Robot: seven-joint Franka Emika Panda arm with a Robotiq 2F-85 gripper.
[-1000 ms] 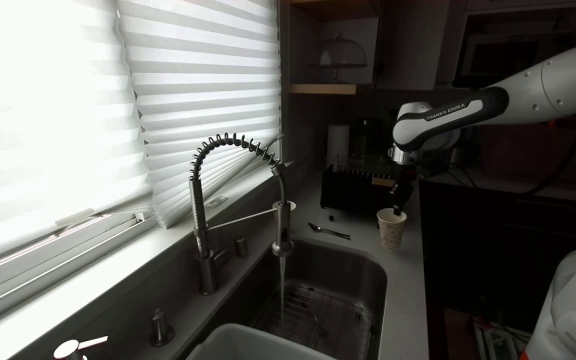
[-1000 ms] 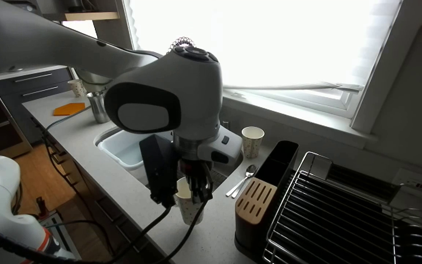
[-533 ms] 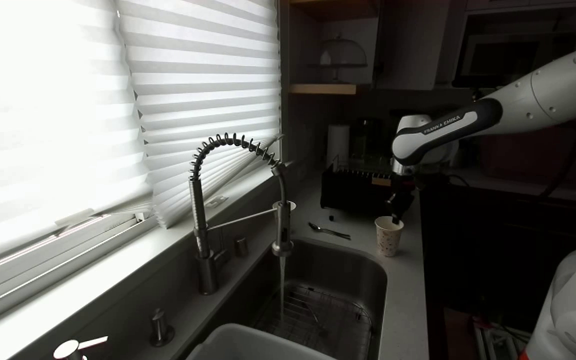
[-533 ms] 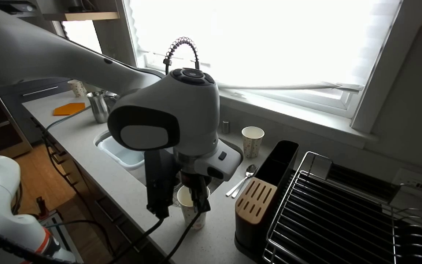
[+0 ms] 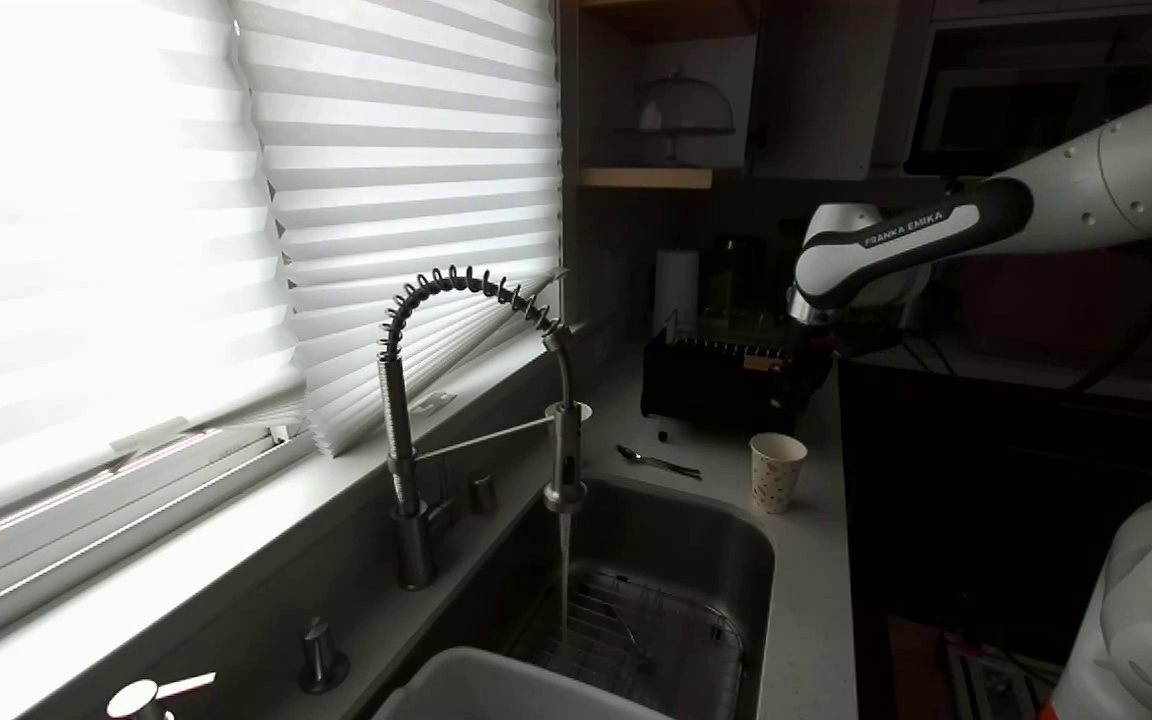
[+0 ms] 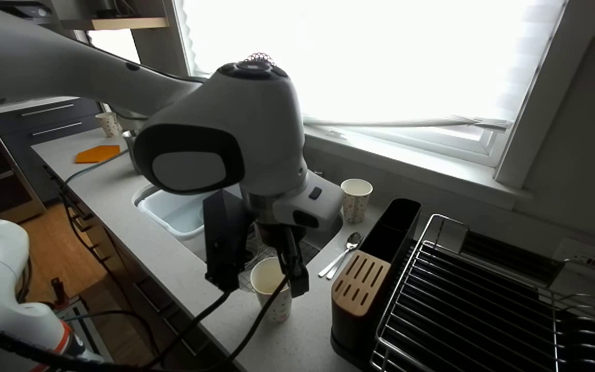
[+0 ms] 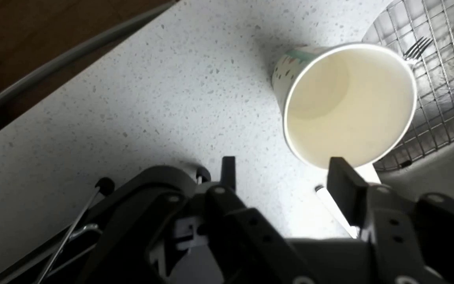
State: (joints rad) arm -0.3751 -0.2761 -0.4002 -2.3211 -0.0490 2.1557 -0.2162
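On the speckled surface (image 7: 172, 98), just beside a corner of the sink (image 5: 696, 535), a dotted paper cup (image 7: 353, 106) stands free of any hold. The claw (image 7: 283, 169) hangs close by, its fingers (image 7: 345, 193) spread, with surface showing between them and nothing pinched. From the claw, the cup lies off to the sink side, away from the dish rack (image 6: 473, 310), so it is not centred between the tips. In the wrist view the tip nearer the sink overlaps the edge of the rim; whether it touches cannot be told from there, though an exterior view shows the claw above the cup, set toward the dish rack and seemingly apart from it. With a single arm at work, no other is nearer.

The cup's long axis runs vertical: base down on the surface, mouth facing up, walls flaring toward the rim. Both exterior views show it upright. A spoon (image 6: 348, 247) lies near the utensil holder (image 6: 360, 281), pointing bowl-first toward a second paper cup (image 6: 355, 206), also upright.
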